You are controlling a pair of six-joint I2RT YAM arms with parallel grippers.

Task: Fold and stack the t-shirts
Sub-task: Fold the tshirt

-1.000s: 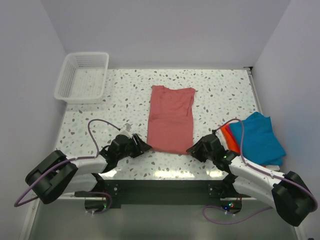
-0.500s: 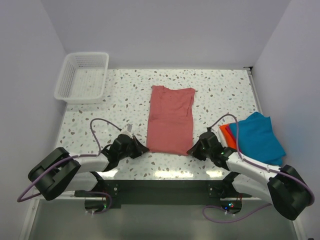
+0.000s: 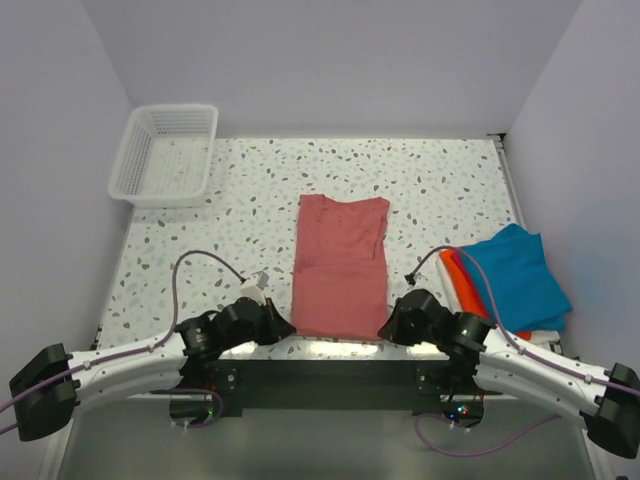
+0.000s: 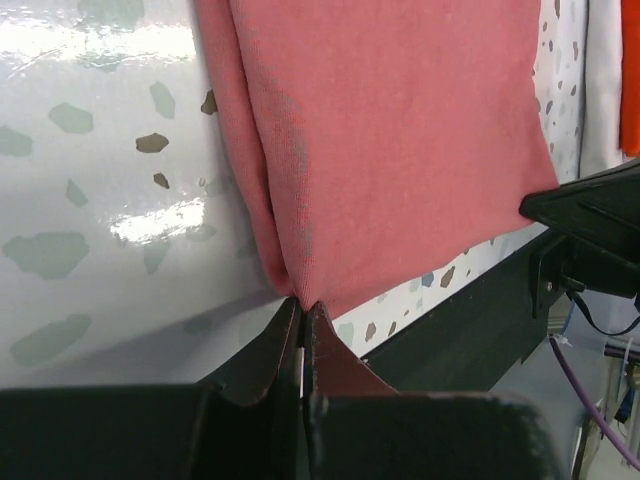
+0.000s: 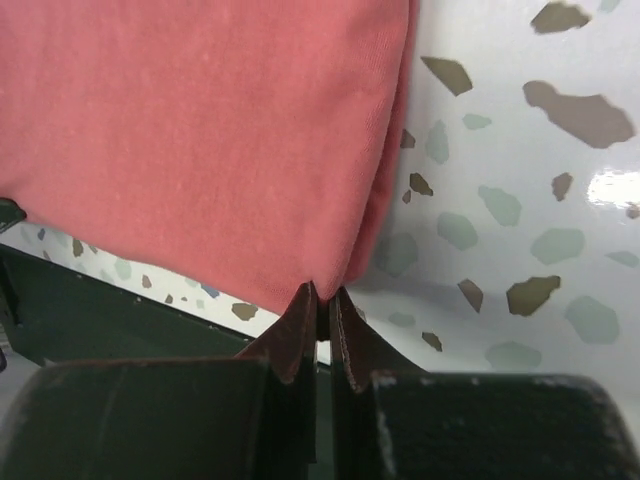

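Right, nearest to me, my left pincer [image 4: 303,310] is pressed nearly closed on the near left corner of the salmon-red cloth t-shirt [image 3: 340,265], only a sliver showing between the tips. My right pincer [image 5: 322,300] is pinched the same way on the near right corner. Both grips sit at the near edge of the speckled white counter [image 3: 230,215].

The shirt lies in the middle of the counter as a long narrow panel, sides already turned in, running away from me with its collar end farthest off. I judge this to be the crosswise fold of that shirt, just at the pick-up.

For the next move I'd raise both corners together, keep them level and equally spaced so the hem doesn't sag or twist, carry them toward the collar end and lay them down before letting go.

Further off to the right, the teal-blue cloth t-shirt [image 3: 515,275] rests folded on the bright orange cloth t-shirt [image 3: 458,272]; I'd guess that's the stack. The white plastic mesh basket [image 3: 165,150] sits at the far left corner.
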